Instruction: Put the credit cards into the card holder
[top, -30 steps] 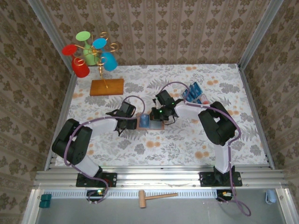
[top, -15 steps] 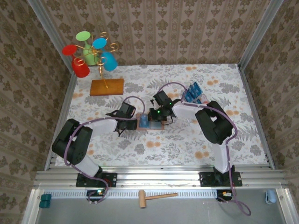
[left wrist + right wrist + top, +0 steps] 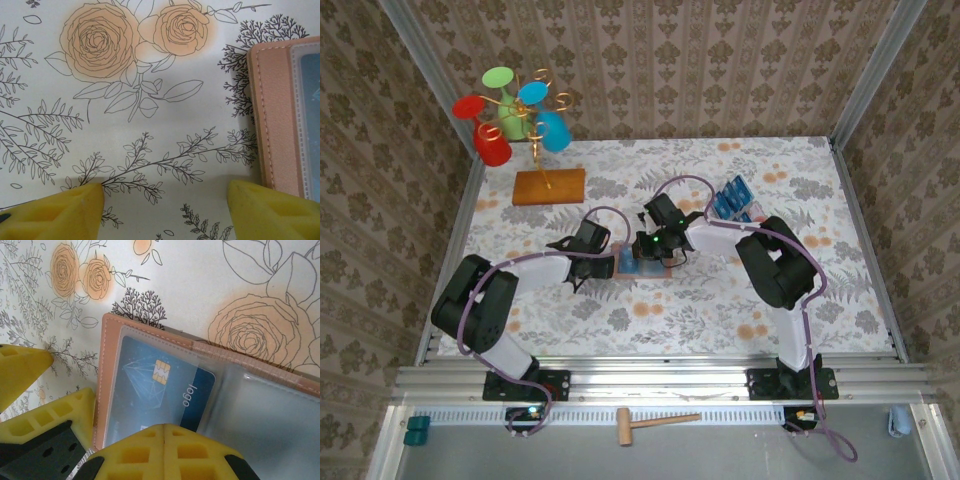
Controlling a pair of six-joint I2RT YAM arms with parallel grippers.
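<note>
The tan card holder (image 3: 107,365) lies open on the flowered table, also seen from above (image 3: 660,270). A blue credit card (image 3: 150,390) with a gold chip sits in its clear left pocket, its dark right end still outside the pocket's mouth. My right gripper (image 3: 164,426) is shut, tips together and resting on the card's near edge. My left gripper (image 3: 165,205) is open on the table at the holder's left side; its right finger (image 3: 270,210) meets the holder's edge (image 3: 275,115). From above, the left gripper (image 3: 608,262) and right gripper (image 3: 645,250) flank the holder.
A clear tray (image 3: 733,200) with more blue cards stands at the back right. A wooden slab (image 3: 548,186) with a gold stem and coloured cups is at the back left. Papered walls ring the table. A small wooden mallet (image 3: 655,423) lies beyond the near rail.
My right gripper has slid a little leftward over the open holder. The left arm has stayed still.
</note>
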